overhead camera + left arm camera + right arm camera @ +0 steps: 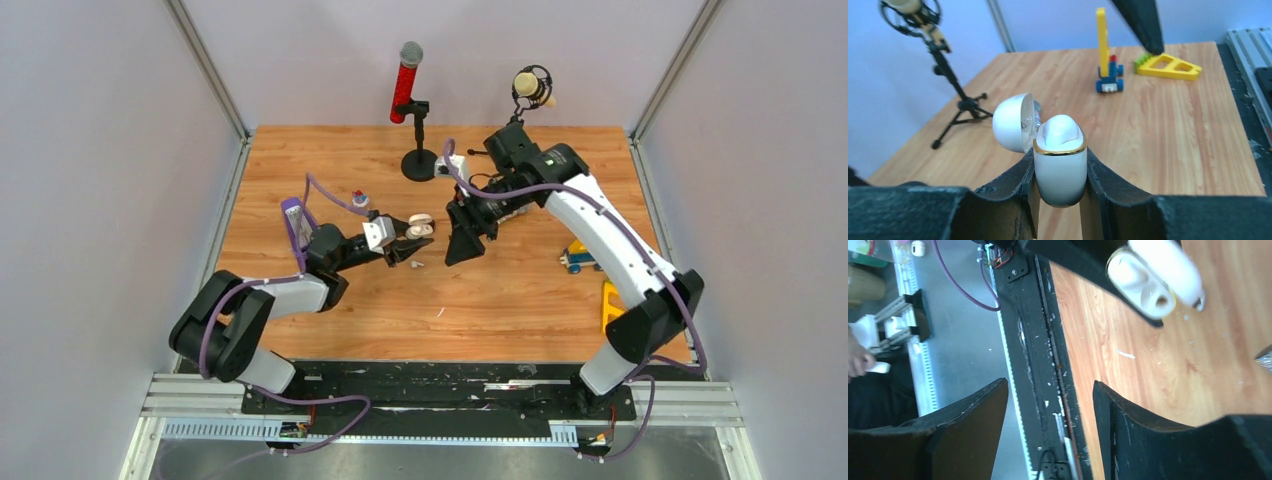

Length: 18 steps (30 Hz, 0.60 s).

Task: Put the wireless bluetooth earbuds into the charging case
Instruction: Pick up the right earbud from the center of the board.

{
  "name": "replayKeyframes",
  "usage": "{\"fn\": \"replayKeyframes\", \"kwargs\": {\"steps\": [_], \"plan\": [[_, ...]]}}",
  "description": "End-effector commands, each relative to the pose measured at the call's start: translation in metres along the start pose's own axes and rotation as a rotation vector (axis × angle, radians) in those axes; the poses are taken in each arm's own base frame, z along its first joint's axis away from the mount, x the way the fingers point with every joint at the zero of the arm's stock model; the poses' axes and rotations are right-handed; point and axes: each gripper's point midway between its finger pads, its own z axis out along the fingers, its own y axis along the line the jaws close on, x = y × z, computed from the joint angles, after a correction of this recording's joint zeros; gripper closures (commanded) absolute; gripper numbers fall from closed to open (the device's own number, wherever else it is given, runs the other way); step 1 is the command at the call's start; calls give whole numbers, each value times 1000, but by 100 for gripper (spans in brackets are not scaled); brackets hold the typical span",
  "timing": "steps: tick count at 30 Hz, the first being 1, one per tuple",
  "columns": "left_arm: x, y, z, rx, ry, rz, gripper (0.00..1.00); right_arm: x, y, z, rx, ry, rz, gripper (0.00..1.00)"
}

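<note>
Seating buds in the case looks to be the step in hand: the left jaws are clamped tight on the lower half of a glossy white pebble-shaped charging case with a gold rim (1060,175), held off the tabletop with its round lid (1013,122) swung open to one side. A white domed earbud (1062,131) appears to sit in the mouth of the case, though I cannot tell whether it is pressed fully home. The right jaws stand well apart with nothing between them, hanging just beside the case. A tiny pale piece (417,264) lies on the wood near the held case; I take it for another earbud, but it is too small to be sure.

If so, the next move calls for the right arm to drop to that piece, pinch its narrow body without flicking it away, and line it up with whichever socket is free.

Everything rests on a warm wood-grain tabletop (520,320) flecked with white scraps, walled by plain pale grey panels (90,200). At the back stand a red microphone (407,75) on a black round-based stand and a cream microphone (533,88) in a black shock mount; a blue toy car (578,258) and a yellow plastic wedge (610,303) lie to the right
</note>
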Motion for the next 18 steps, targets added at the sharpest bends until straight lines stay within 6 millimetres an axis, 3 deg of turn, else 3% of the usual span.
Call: {"fn": "replayKeyframes", "kwargs": {"steps": [1, 5, 10, 13, 18], "plan": [[-46, 25, -18, -67, -100, 101, 100, -26, 6, -35, 82, -150, -279, 35], [-69, 48, -41, -145, -129, 124, 100, -14, -44, -27, 220, -115, -492, 31], [-96, 77, -72, -257, -160, 170, 100, 12, -104, 5, 252, 13, -766, 27], [-105, 94, -89, -325, -161, 201, 100, 8, -125, 26, 183, 33, -813, 28], [-115, 114, -109, -406, -167, 223, 100, -7, -142, 63, 5, 7, -884, 33]]}}
